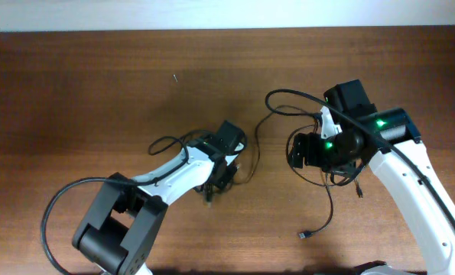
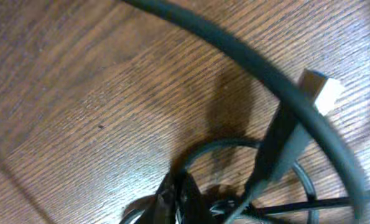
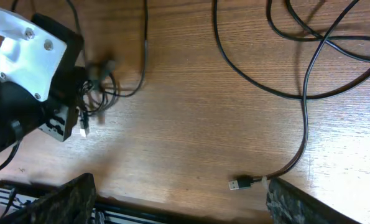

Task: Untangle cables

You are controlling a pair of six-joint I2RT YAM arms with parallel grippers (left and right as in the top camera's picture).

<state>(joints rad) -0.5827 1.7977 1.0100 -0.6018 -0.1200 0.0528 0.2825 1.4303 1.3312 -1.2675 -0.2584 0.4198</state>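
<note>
My left claw [image 1: 223, 172] sits low at the middle of the table [image 1: 97, 76], in a bunch of the cables [image 3: 305, 127]; I cannot tell whether it grips them. More strands sprawl rightward, one ending in a plug [image 3: 237, 184]. My right claw [image 3: 180, 186] hovers over these, fingers wide apart.

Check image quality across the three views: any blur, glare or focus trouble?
Overhead: evenly lit and sharp; green lights glow on the right arm. Left wrist: the dark cable nearest the lens is badly out of focus, the table grain behind it clearer. Right wrist: sharp, the USB plug crisp, a pale sheen on the table at right.
</note>
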